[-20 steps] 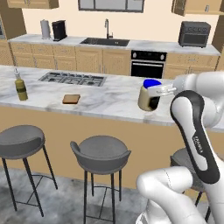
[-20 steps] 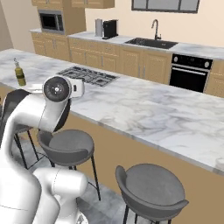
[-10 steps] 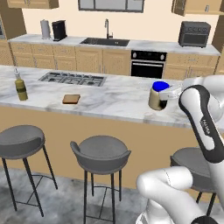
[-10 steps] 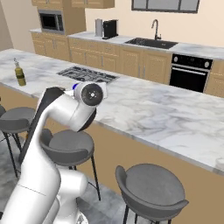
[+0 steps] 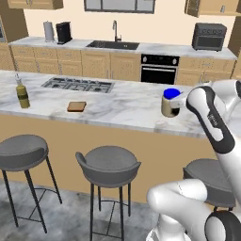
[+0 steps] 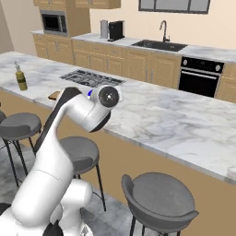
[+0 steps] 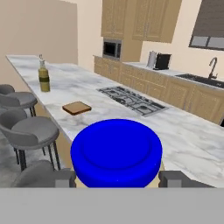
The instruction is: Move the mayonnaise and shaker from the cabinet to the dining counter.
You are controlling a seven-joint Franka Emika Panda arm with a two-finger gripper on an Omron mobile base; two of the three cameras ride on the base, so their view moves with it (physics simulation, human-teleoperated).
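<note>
Left base view: mayonnaise jar [image 5: 170, 102] upright, blue lid up, long axis vertical, held just above the near edge of the dining counter [image 5: 117, 104], toward its right end. Gripper [image 5: 175, 100] at the jar from the right side, closed around it; near finger in front of the jar body, only the far one hidden. Whether the jar base touches the marble cannot be told. Further left on the same counter: a green bottle [image 5: 21, 93] standing upright near the left end, a flat brown square [image 5: 76, 107] lying between bottle and jar, and the gas cooktop [image 5: 77, 85] set into the top behind them. Three round grey stools along the wooden front, one [image 5: 108, 162] almost below the jar.

Right base view: white arm bent over the counter's near edge, with the wrist joint in front of the jar; just a sliver of blue lid [image 6: 90, 93] peeking out to the left of the wrist. Green bottle [image 6: 20, 79] far left on the marble, well apart from the arm.

Hand view: blue lid [image 7: 116, 150] seen from above and close, round face toward the camera, sitting between the two dark finger tips [image 7: 64, 178], which press in at either side. Beyond it the counter runs away, with brown square [image 7: 76, 107], bottle [image 7: 43, 76] and cooktop [image 7: 132, 100].
</note>
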